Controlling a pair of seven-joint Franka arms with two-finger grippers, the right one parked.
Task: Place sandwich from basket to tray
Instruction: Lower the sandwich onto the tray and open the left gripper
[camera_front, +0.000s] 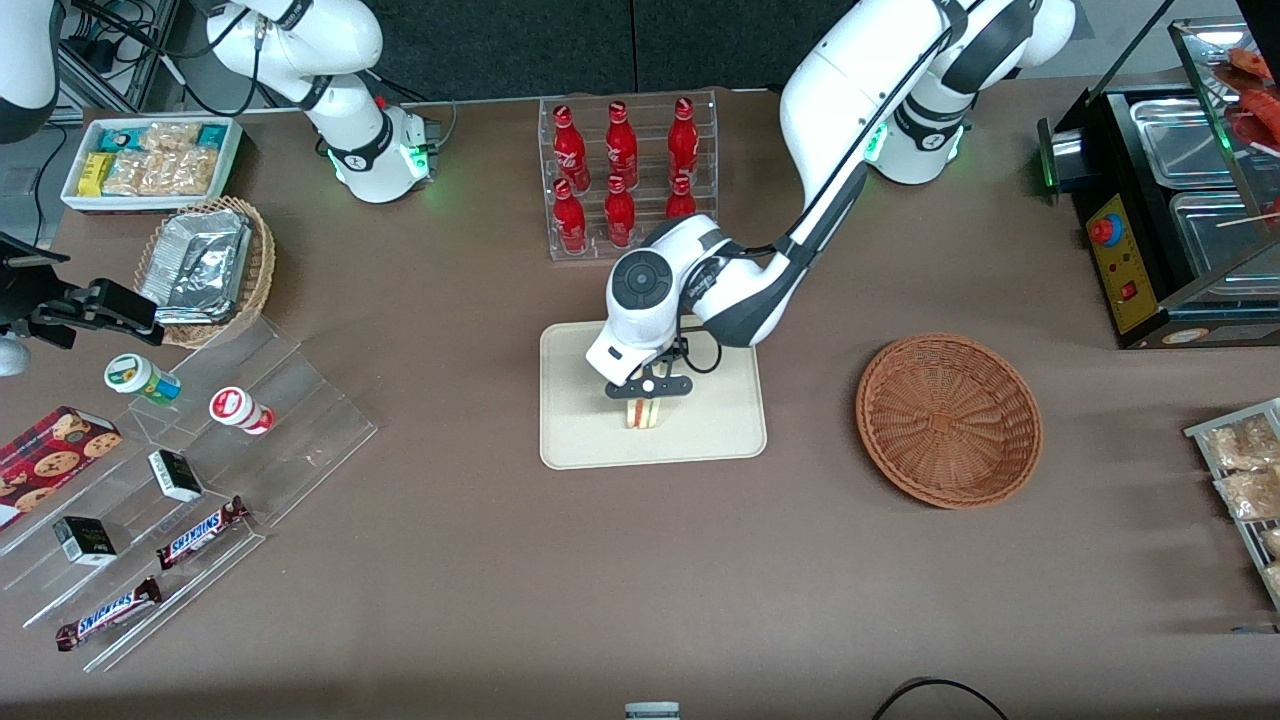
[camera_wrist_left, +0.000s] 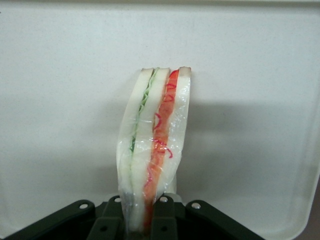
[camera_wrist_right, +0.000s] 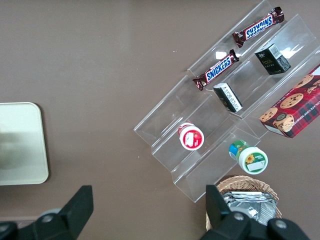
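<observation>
Cream tray (camera_front: 580, 440) — reddish-brown basket (camera_front: 948, 420)

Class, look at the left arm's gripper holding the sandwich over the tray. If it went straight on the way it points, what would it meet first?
The gripper points down, shut on the sandwich. Going straight on, the sandwich's free end would press on the tray floor first. It may already touch; depth is unclear. Nothing else lies beneath.

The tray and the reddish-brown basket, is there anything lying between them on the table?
No. In the front view, only bare brown tabletop separates the tray from the basket. The hand is over the tray, shut on the sandwich.
</observation>
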